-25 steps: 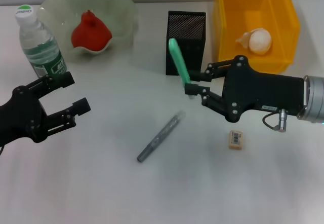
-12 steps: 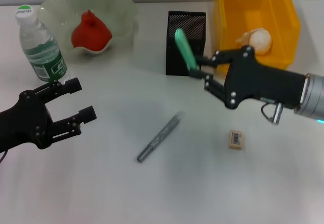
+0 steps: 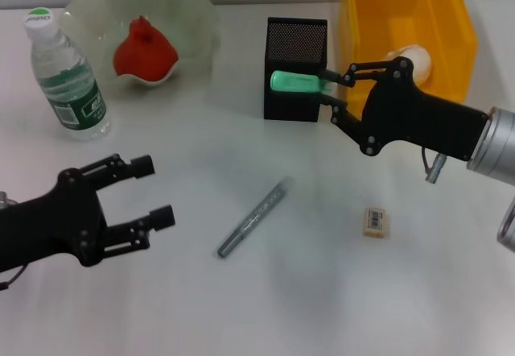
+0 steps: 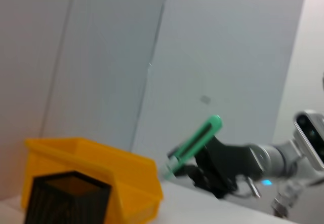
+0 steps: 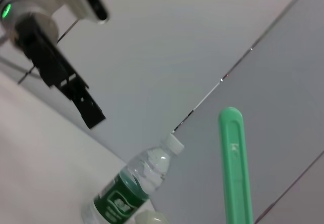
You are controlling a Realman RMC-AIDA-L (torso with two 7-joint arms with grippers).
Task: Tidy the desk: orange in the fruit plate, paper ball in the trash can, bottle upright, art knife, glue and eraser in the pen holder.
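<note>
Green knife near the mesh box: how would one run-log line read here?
right gripper: shut on art knife, beside pen holder | left gripper: open, idle | eraser: on desk

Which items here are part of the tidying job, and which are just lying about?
Job: orange, fruit plate, paper ball, trash can, bottle, pen holder, eraser, green art knife held by the right gripper, grey pen-shaped stick (likely the glue).
Lying about: nothing visible; the left gripper hovers open over the table.

we see a red-orange orange (image 3: 143, 53) in a pale-green fruit plate (image 3: 197, 11). at three o'clock sits a bright yellow trash can (image 3: 447, 18); the pen holder (image 3: 294, 46) is black mesh.
</note>
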